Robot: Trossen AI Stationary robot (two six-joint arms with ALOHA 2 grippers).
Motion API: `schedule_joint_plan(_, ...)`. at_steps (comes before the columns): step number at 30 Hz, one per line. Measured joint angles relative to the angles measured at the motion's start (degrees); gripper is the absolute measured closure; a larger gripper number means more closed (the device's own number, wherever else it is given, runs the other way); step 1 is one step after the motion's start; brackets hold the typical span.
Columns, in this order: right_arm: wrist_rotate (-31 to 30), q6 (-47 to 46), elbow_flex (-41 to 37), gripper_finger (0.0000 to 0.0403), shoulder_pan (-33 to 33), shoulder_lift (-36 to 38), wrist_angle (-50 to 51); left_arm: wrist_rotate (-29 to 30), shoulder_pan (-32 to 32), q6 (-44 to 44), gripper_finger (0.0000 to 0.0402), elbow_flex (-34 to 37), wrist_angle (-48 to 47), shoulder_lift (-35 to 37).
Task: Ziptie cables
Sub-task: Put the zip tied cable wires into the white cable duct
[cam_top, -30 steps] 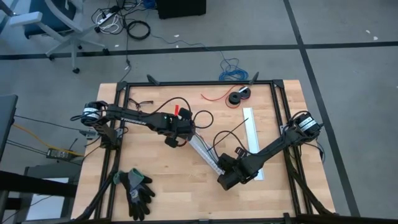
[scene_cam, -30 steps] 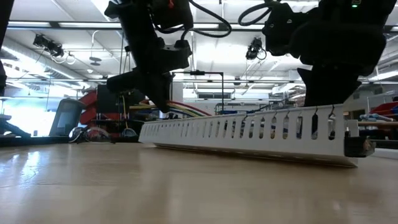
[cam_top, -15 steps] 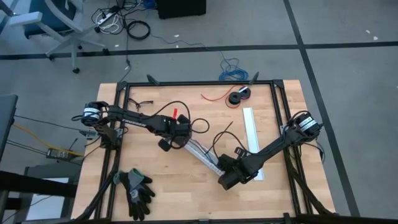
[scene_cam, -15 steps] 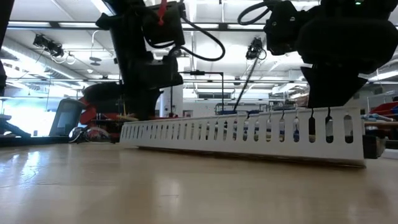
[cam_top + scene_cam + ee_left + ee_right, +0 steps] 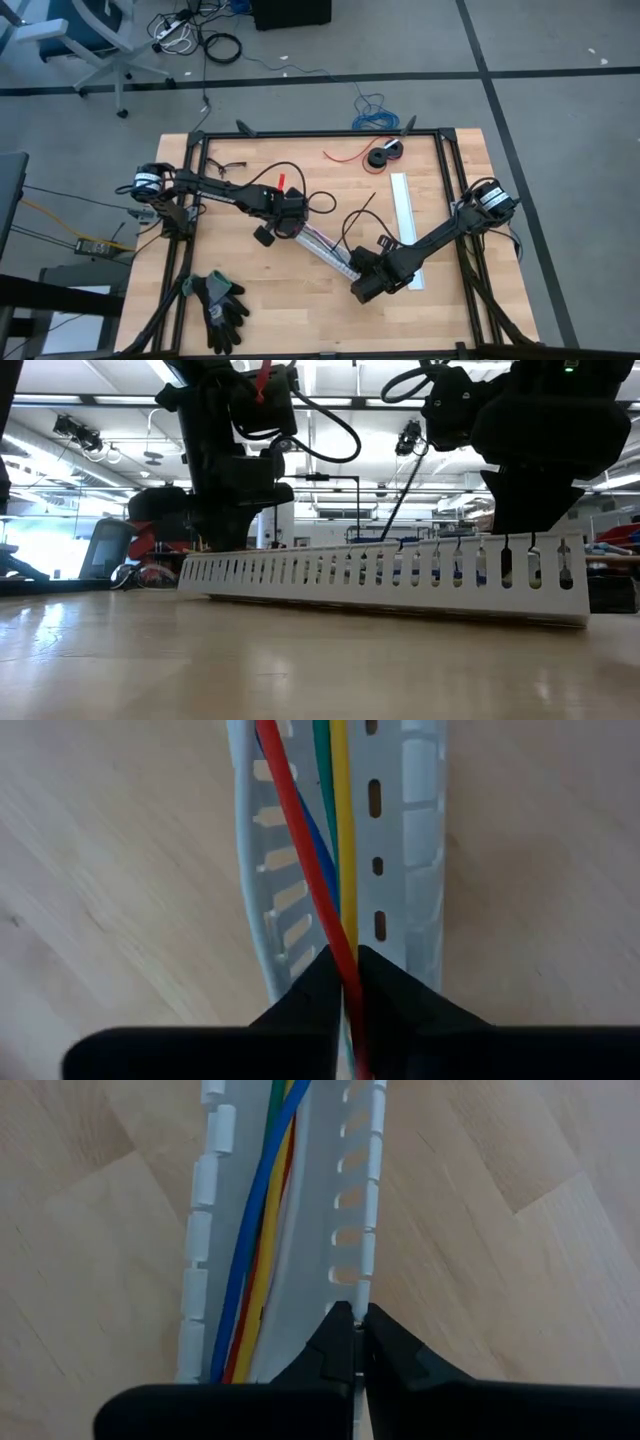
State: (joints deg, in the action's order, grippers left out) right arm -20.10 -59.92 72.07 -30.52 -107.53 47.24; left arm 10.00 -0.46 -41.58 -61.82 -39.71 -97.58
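A white slotted cable duct (image 5: 325, 248) lies slantwise on the wooden table, open side up. The cables (image 5: 340, 830), thin red, blue, green and yellow wires, run along its channel and also show in the right wrist view (image 5: 255, 1210). My left gripper (image 5: 291, 224) stands over the duct's far-left end, pointing steeply down, shut on the cables (image 5: 348, 970). My right gripper (image 5: 356, 272) is at the duct's near-right end, shut on its side wall (image 5: 358, 1320). In the low view the duct (image 5: 380, 570) spans between both arms. My left gripper pinches the red wire (image 5: 334, 935) between its two fingertips, just above the duct's channel; whether the yellow wire beside it is also caught, I cannot tell. The fingers come from above, slanting down. The wire runs on ahead along the channel. My right gripper pinches the top edge of the duct's slotted side wall (image 5: 360, 1292) between its two fingertips, near the duct's near-right end. The fingers come from above, slanting down, one inside the channel and one outside. The duct rests with its bottom on the table.
A second white duct strip (image 5: 404, 215) lies by the right arm. A red wire with a black spool (image 5: 384, 155) sits at the far edge, a blue wire coil (image 5: 372, 108) on the floor beyond. Black gloves (image 5: 220, 305) lie near left. A black frame rims the table.
My left gripper has sunk and tipped more steeply down, shifting slightly toward the table's left and near edges. The wires that rose out of the duct behind it now lie down in the channel. In the low view the duct's end by that gripper has shifted left.
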Motion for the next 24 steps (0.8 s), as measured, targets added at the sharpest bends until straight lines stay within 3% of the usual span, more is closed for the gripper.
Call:
schedule_joint_plan(11,-0.2,-0.2,0.0,0.0402,0.0,0.0,0.0,-1.7,0.0,4.3,0.0269,-1.0,-2.8,-0.1)
schedule_joint_plan(24,-0.2,-1.2,0.0,0.0402,0.0,0.0,0.0,-1.2,-0.1,10.5,0.0260,-7.6,-10.5,0.5)
